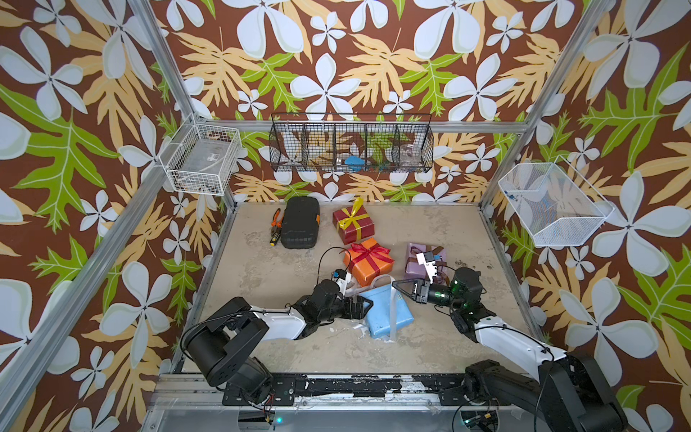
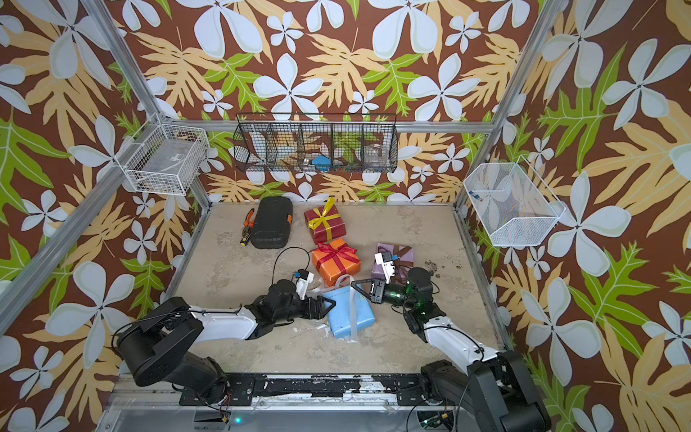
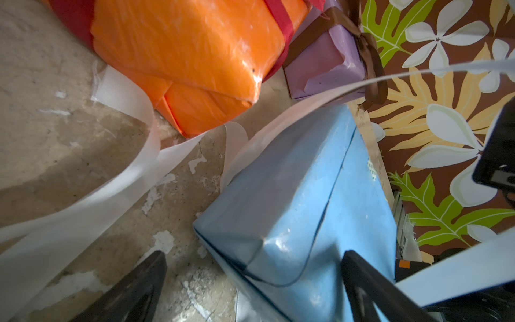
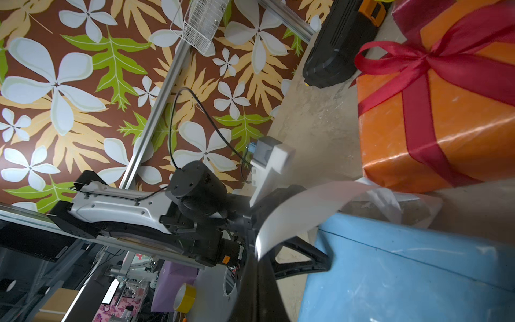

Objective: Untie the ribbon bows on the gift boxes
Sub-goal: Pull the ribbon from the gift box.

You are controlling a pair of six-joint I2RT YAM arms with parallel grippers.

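The light blue gift box (image 1: pixel 389 318) (image 2: pixel 349 316) lies at the front with its white ribbon (image 1: pixel 392 310) (image 3: pixel 125 172) untied and loose. My right gripper (image 1: pixel 397 285) (image 4: pixel 259 259) is shut on one end of this white ribbon (image 4: pixel 292 209), just above the box's far corner. My left gripper (image 1: pixel 368 305) (image 3: pixel 250 278) stands open astride the box's left corner (image 3: pixel 278 237). Behind are the orange box (image 1: pixel 368 267) with a tied red bow (image 1: pixel 370 252) (image 4: pixel 426 58), the dark red box (image 1: pixel 353 226) with a yellow bow (image 1: pixel 353 215), and the lilac box (image 1: pixel 417 267) with a brown ribbon (image 3: pixel 370 61).
A black tool case (image 1: pixel 300 222) lies at the back left, with pliers (image 1: pixel 276 217) and a screwdriver (image 1: pixel 275 237) beside it. Wire baskets hang on the left wall (image 1: pixel 203 159), the back wall (image 1: pixel 351 144) and the right wall (image 1: pixel 553 204).
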